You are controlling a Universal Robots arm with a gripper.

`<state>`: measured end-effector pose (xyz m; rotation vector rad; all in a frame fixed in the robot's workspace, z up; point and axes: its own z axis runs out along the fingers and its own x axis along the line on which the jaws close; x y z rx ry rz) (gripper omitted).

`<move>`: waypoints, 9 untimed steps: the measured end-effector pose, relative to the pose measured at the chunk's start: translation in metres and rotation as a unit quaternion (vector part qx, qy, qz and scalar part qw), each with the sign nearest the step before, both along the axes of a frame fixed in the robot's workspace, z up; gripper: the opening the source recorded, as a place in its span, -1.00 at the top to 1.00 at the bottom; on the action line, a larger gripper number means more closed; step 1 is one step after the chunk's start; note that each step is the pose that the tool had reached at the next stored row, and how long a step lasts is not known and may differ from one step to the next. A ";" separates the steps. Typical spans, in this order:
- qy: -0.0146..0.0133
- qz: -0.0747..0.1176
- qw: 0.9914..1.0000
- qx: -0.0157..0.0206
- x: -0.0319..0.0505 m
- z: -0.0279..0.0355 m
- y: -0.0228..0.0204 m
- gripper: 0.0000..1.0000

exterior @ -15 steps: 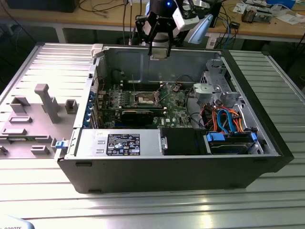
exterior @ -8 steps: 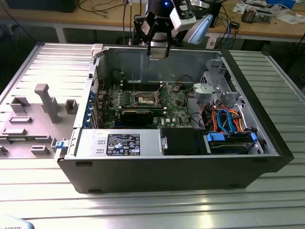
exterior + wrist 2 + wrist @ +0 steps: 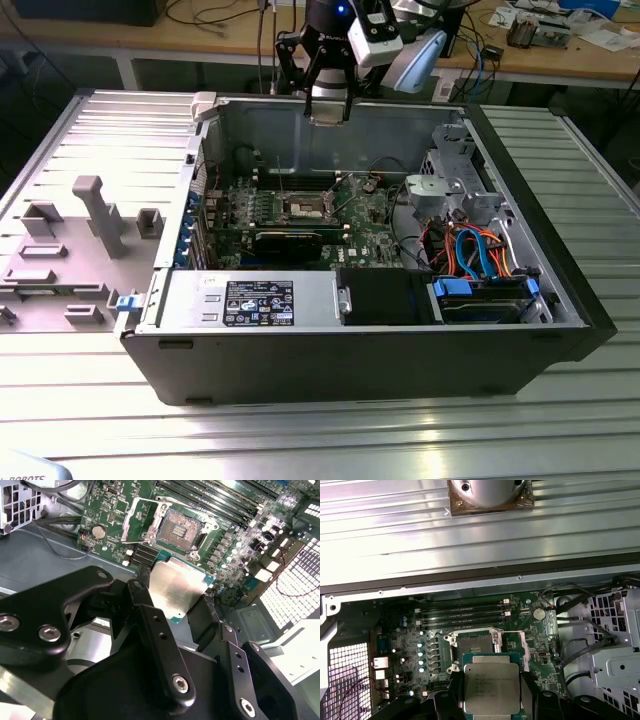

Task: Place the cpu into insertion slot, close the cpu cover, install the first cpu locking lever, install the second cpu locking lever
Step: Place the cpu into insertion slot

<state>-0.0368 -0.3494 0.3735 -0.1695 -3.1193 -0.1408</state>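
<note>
Between the fingers of the gripper (image 3: pixel 173 596), clenched on the cpu (image 3: pixel 177 582), silver top showing in both wrist views. Beyond, held apart from the insertion slot (image 3: pixel 179 530), dark centre bare, cpu cover (image 3: pixel 136 522) tipped open alongside, on the green motherboard (image 3: pixel 107 510).

My jaws are black. The chip (image 3: pixel 177 592) is dull silver, edged green. The board (image 3: pixel 107 510) is green, its socket (image 3: pixel 178 530) dark and pale-rimmed.
</note>
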 end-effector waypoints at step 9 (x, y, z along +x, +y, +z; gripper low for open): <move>0.000 -0.012 1.000 0.000 -0.0001 -0.0001 0.0000 -0.08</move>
